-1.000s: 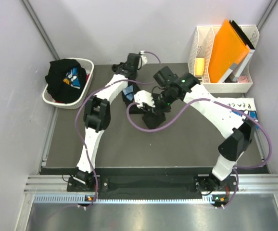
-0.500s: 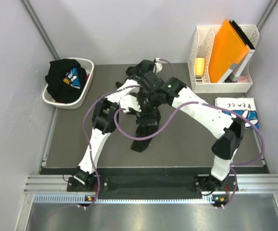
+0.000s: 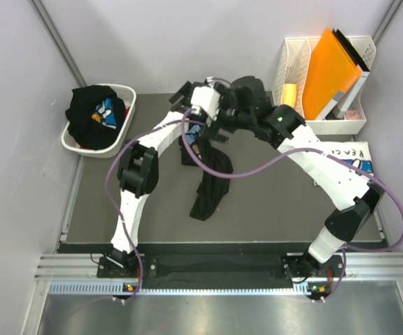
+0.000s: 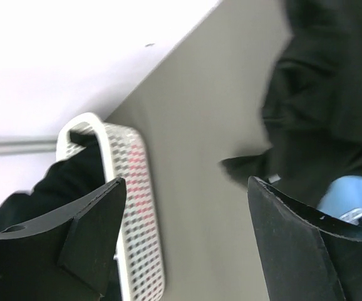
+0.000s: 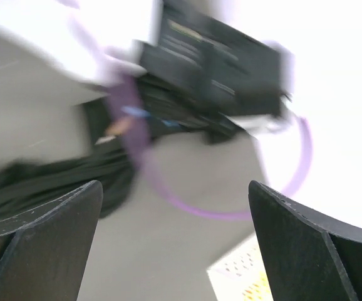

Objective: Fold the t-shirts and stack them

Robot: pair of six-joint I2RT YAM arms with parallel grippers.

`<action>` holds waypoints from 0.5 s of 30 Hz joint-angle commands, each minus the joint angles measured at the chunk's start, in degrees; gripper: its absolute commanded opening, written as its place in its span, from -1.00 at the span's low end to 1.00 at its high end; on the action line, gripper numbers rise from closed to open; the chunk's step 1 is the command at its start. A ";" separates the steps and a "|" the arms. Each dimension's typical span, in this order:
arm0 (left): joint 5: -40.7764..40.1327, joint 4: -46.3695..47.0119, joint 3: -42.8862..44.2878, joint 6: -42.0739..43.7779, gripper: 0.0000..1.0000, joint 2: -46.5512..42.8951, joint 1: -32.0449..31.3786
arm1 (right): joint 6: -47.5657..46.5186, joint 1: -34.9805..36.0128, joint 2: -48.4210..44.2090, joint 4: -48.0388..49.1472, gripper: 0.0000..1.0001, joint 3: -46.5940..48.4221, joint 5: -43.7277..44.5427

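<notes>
Mid-table, black tee (image 3: 205, 199) strung lengthwise, mat (image 3: 278, 209) showing either side

Left arm (image 3: 127, 209), right arm (image 3: 327, 164) had white link shells, black joint housings. Purple cables (image 3: 250, 174) looped loose off both. Bases (image 3: 114, 262) were black. Small green light (image 3: 280, 119) showed on right arm housing. Fingers (image 4: 87, 232) were matte black, wedge-shaped, plain-faced

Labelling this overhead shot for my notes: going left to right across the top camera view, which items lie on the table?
white mesh plastic laundry basket → crumpled black cotton t-shirt → folded white printed t-shirt
</notes>
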 commanded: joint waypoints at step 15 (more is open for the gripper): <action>37.92 -34.33 12.24 -19.34 0.70 -2.38 -0.97 | 7.56 -19.87 4.80 16.06 1.00 5.13 16.72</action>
